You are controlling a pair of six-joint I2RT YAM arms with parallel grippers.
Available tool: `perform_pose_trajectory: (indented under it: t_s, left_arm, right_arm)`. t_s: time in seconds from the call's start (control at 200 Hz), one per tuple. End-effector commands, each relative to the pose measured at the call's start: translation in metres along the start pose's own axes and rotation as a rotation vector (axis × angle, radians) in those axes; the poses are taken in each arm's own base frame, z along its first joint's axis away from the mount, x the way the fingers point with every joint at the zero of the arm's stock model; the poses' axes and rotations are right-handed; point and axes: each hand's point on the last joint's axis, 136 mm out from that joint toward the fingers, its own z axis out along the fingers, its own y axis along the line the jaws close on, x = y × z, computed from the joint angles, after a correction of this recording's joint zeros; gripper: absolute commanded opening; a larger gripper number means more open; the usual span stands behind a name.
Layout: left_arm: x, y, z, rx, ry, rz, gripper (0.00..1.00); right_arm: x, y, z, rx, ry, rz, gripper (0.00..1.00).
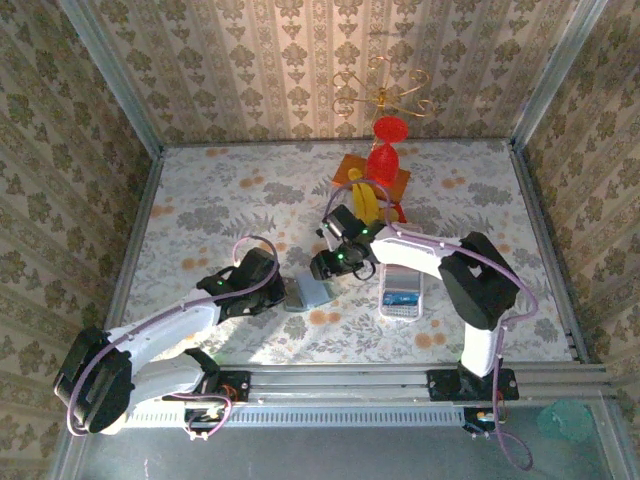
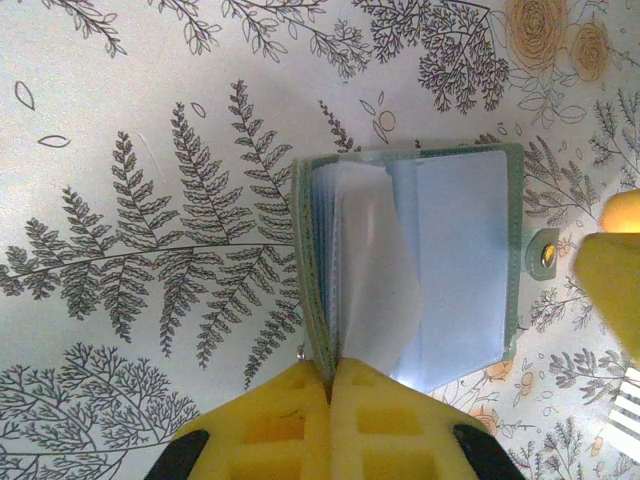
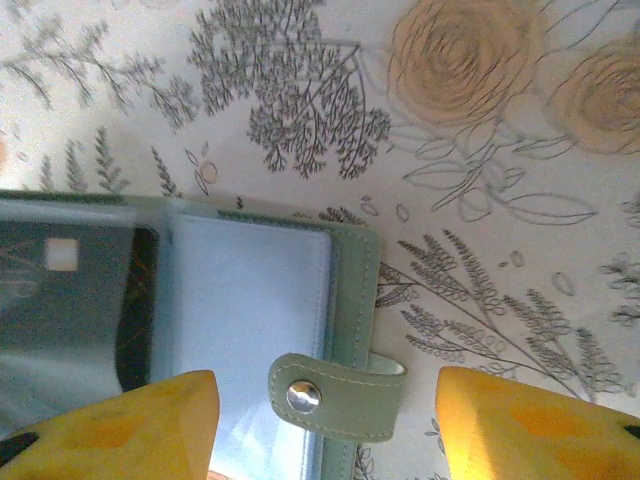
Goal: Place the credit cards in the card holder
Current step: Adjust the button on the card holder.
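The left pincer point(image 2: 330, 400) is clamped on the near edge of the card holder point(image 2: 460, 260), a light, floppy pouch judged best held by its stitched cover, the right pincer point(image 3: 325, 395) is spread wide astride its strap point(image 3: 355, 400), and thin, slippery credit cards point(image 1: 402, 300) are seen just beside it, with open table point(image 1: 200, 200) beyond.

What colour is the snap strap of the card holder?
The strap is sage green; the right wrist view shows it best.

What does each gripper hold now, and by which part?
The left gripper is shut on the card holder, pinching the edge of its green cover. The right gripper is open, the snap strap between its fingers, and holds nothing.
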Motion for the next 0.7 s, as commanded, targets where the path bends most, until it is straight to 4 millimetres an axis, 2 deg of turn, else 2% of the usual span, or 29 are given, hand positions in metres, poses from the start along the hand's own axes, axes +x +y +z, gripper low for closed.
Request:
perform_pose_trajectory:
  t_s: [0.0, 0.14, 0.295, 0.535, 0.695]
  left_arm:
    - [-0.001, -0.001, -0.004, -0.009, 0.008, 0.021, 0.0]
    - [-0.001, -0.003, -0.004, -0.003, 0.008, 0.021, 0.0]
    - [-0.001, -0.001, -0.004, -0.009, 0.011, 0.024, 0.0]
    - [0.001, 0.002, -0.004, -0.014, 0.015, 0.021, 0.0]
    - [0.003, 0.004, -0.004, -0.018, 0.019, 0.02, 0.0]
  right_arm:
    - [0.013, -0.004, 0.01, 0.071, 0.075, -0.043, 0.6]
    - [0.012, -0.002, 0.019, 0.103, 0.094, -0.067, 0.57]
    - [0.015, -0.012, 0.014, 0.166, 0.104, -0.077, 0.37]
    - [0.011, -0.018, -0.002, 0.211, 0.058, -0.091, 0.34]
    - [0.007, -0.025, -0.011, 0.255, 0.037, -0.096, 0.39]
